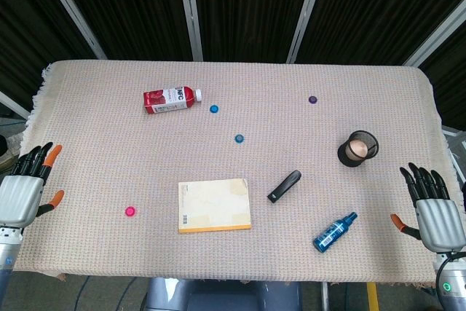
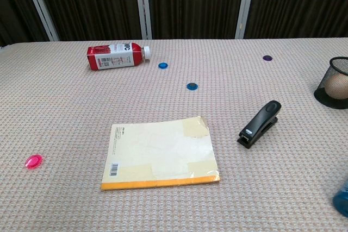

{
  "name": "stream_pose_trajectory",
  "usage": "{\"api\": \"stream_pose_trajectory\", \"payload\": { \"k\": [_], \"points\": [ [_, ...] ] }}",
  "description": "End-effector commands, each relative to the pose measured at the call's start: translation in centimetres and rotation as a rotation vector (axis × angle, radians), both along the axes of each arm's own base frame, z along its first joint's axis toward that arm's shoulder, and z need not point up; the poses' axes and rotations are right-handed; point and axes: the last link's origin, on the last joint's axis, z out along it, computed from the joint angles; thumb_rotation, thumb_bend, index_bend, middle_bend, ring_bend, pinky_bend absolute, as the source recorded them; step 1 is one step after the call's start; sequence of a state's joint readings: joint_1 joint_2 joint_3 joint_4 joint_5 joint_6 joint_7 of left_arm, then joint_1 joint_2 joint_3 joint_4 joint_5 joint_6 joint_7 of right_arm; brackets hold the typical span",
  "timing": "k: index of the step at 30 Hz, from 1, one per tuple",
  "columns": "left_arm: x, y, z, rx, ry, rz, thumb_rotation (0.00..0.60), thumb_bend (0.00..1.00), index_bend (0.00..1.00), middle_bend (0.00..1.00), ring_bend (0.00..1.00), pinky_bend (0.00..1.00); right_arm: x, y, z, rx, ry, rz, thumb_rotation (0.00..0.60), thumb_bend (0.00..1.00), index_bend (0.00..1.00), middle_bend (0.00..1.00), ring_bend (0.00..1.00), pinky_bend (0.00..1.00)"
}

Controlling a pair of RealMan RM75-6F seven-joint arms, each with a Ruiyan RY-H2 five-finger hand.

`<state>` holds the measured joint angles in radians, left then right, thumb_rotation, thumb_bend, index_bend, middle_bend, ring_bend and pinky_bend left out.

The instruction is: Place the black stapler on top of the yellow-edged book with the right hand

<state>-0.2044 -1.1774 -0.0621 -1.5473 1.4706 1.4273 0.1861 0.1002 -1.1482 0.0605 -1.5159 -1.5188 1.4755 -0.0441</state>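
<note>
Two hands wait at the near corners of the surface (image 1: 378,78), and neither holds anything. The right hand (image 1: 434,207) rests at the right edge with its fingers spread apart and pointing away from the robot; the left hand (image 1: 25,189) mirrors it at the left edge, fingers likewise apart.

The black stapler (image 1: 284,186) lies on the woven cloth between the yellow-edged book (image 1: 215,206) and the right hand, just beside the book's right edge but not touching it. From the right hand it lies inward, toward the centre of the surface and slightly farther from the robot. The right hand is clearly the nearer of the two, since the left would have to cross over the book to reach it.

Its long axis runs diagonally: the low, flat end points toward the book and the robot, and the rounded end points away and to the right, as the chest view shows plainly (image 2: 260,124). A grasp across the narrow body would probably call for the hand to turn so its fingers close across that diagonal.

The book lies flat, cover up, its yellow edge facing the robot. A blue spray bottle (image 1: 335,231) lies between the stapler and the right hand, nearer the front edge, and could be brushed on a low approach.
</note>
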Motion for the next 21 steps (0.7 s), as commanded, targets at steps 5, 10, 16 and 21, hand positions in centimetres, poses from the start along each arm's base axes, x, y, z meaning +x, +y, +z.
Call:
{"api": "stream_pose_trajectory", "payload": {
  "k": [5,10,16,21],
  "points": [
    [-0.1,0.2,-0.2,-0.006,0.006,0.008,0.6,0.29,0.01,0.0,0.03,0.14,0.0,-0.2,-0.2,0.007,0.002,-0.005,0.6,0.17,0.0,0.0,0.0,0.0],
    [0.0,0.3,-0.3,-0.01,0.01,0.011,0.6,0.29,0.01,0.0,0.03,0.14,0.2,-0.4,-0.8,0.034,0.008,0.006,0.6,0.17,0.0,0.0,0.0,0.0],
    [0.1,0.6,-0.3,0.0,0.007,0.011,0.6,0.29,0.01,0.0,0.03,0.14,1.2,-2.2,-3.8,0.138,0.034,0.109,0.6,0.17,0.05,0.0,0.0,0.0],
    [-0.1,1.1,-0.4,-0.006,0.009,0.018,0.6,0.29,0.01,0.0,0.03,0.14,3.6,-3.5,-6.4,0.24,0.022,0.18,0.6,0.17,0.09,0.01,0.0,0.0]
  ]
}}
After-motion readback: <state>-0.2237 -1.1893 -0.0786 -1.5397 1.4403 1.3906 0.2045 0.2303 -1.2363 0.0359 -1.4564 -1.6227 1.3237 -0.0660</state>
